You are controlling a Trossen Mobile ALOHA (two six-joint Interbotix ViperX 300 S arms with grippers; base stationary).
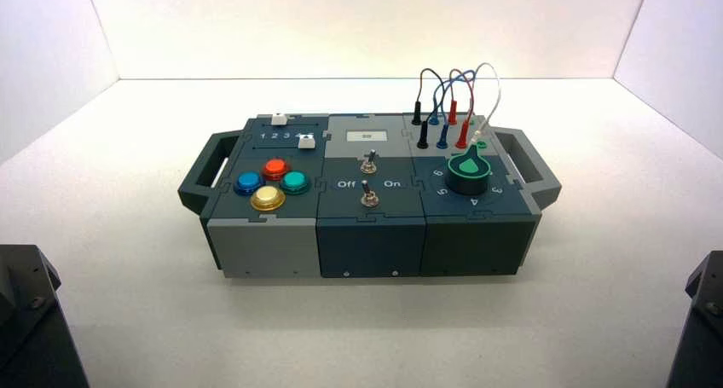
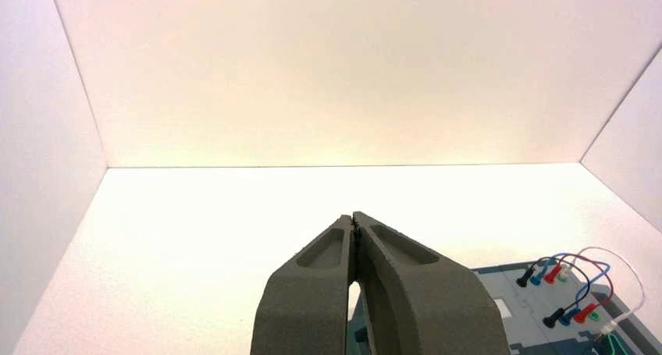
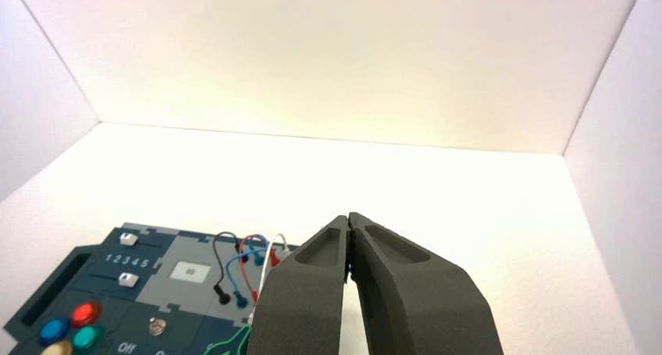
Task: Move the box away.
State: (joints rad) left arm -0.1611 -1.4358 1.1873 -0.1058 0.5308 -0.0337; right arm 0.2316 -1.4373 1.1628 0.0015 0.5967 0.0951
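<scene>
Red, blue, green, yellow buttons (image 1: 275,169)

Black angular arms (image 1: 36,320), tapered dark-grey jaws, 2 visible screws.

Lab-like test booth indicated: box (image 1: 371,247) flanked by plain pale walls (image 1: 51,64), backed by another, set on white tabletop (image 1: 367,337).

Bright, diffuse light washes out the bench (image 1: 128,260) behind the box (image 1: 371,247), nearly to pure white. A soft, faint shadow lies just in front of the box. The wall (image 1: 367,30) beyond it glows pale cream.
</scene>
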